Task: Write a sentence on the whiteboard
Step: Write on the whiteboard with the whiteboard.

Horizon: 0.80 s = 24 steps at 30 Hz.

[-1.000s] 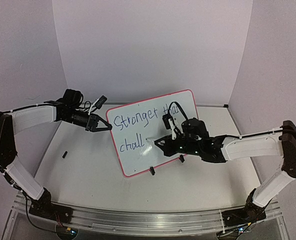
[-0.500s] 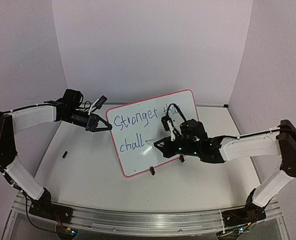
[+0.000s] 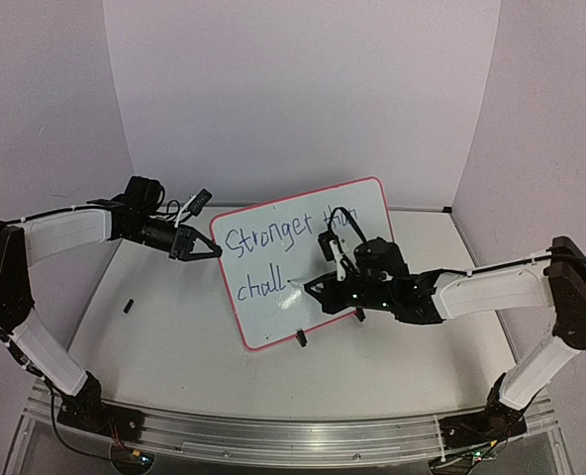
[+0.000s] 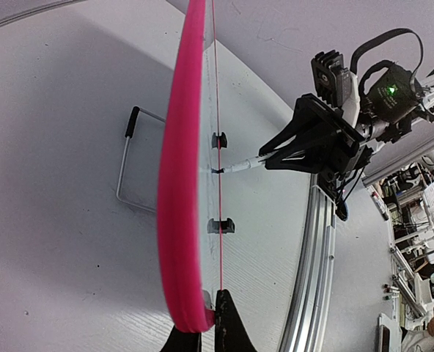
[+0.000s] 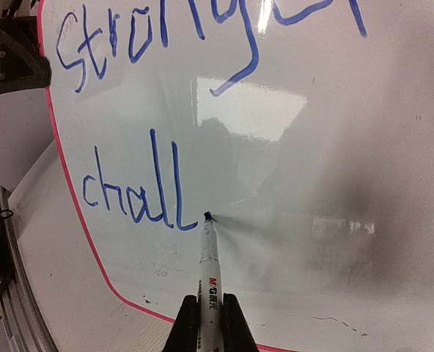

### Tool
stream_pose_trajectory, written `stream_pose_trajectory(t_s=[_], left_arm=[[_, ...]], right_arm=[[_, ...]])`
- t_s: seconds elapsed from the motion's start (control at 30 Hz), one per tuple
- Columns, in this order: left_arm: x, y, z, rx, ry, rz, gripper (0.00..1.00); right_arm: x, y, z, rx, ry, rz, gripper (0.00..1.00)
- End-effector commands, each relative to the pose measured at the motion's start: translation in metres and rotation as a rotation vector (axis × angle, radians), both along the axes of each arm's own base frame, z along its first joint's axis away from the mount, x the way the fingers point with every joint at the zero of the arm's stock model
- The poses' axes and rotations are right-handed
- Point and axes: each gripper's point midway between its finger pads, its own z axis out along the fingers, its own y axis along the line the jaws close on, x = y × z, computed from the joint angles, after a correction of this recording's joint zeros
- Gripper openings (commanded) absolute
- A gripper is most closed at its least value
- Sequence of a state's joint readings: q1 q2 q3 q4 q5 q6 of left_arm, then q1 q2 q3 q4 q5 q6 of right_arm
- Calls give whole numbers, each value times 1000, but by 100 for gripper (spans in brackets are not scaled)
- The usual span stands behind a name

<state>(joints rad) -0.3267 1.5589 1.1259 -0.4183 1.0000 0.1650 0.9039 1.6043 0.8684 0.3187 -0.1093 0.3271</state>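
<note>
While our right claw (image 5: 210,323) pinches the marker (image 5: 208,271) at the whiteboard (image 5: 334,147) and our left claw (image 4: 204,330) clamps its rim (image 4: 177,183), pressing hard could tilt it, skewing the sentence (image 5: 133,198).

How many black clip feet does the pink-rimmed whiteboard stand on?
2, on the bottom edge of the pink-rimmed white rectangular board: one black clip foot towards the left, the other further right. None seems hidden.

A robotics lab test cell.
Plain backdrop panels (image 3: 303,89) box in a white table (image 3: 174,341) whose aluminium rail (image 3: 273,432) carries two robot arms (image 3: 491,289); cluttered equipment benches (image 4: 422,242) lie beyond.
</note>
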Motion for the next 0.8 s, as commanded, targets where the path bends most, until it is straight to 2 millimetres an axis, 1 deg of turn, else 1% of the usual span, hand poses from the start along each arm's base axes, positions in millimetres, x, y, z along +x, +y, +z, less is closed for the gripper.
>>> stream_pose_trajectory(t_s=[0.0, 0.3, 0.43, 0.63, 0.77], left_arm=[[2, -10, 0, 26, -82, -35, 0], [2, -10, 0, 26, -82, -35, 0], [2, -10, 1, 25, -83, -37, 0], [2, -10, 0, 26, -82, -36, 0], [3, -10, 0, 26, -81, -36, 0]], right_arm=[[10, -10, 18, 12, -46, -67, 0], [13, -3, 25, 12, -69, -46, 0], [14, 4, 29, 16, -83, -18, 0], [14, 8, 26, 16, -77, 0, 0], [10, 10, 18, 14, -51, 14, 0]])
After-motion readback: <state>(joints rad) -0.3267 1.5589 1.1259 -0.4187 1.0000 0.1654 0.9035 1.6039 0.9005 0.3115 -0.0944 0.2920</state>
